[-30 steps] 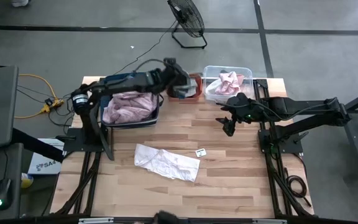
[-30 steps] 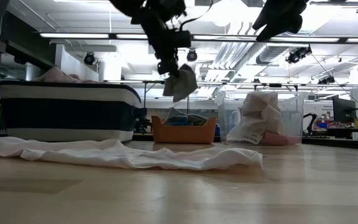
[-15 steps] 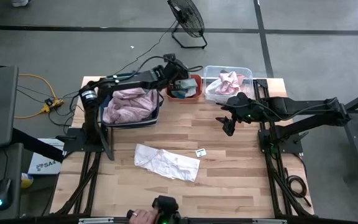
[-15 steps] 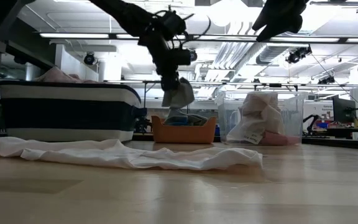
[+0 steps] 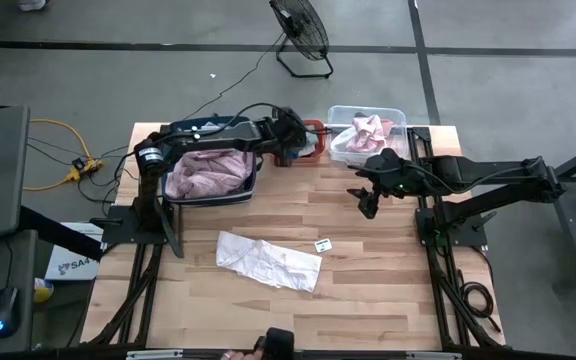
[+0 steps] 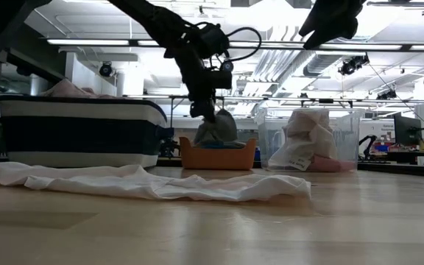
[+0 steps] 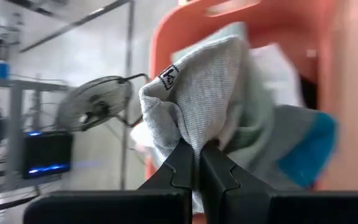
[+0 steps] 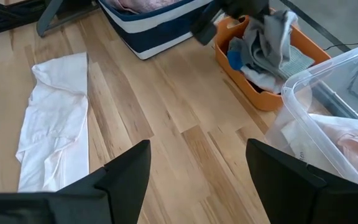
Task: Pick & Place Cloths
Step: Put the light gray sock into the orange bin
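The left tool (image 6: 206, 112) is gripping a grey-green cloth (image 7: 197, 99) over the orange bin (image 8: 261, 92), while the right tool (image 5: 366, 203) is hanging released above the table (image 5: 368, 280).

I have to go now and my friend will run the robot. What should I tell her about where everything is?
Left end effector: shut on the grey cloth, holding it over the orange bin, not let go yet.
Right end effector: open, empty, waiting above the table's right side.
Pink cloth sits in the striped bin; another pale pink cloth is in the clear bin. The orange bin already holds other cloths.
White cloth lies flat on the table, untouched.
Left to do: drop the grey cloth, then pick up the white cloth and bin it.
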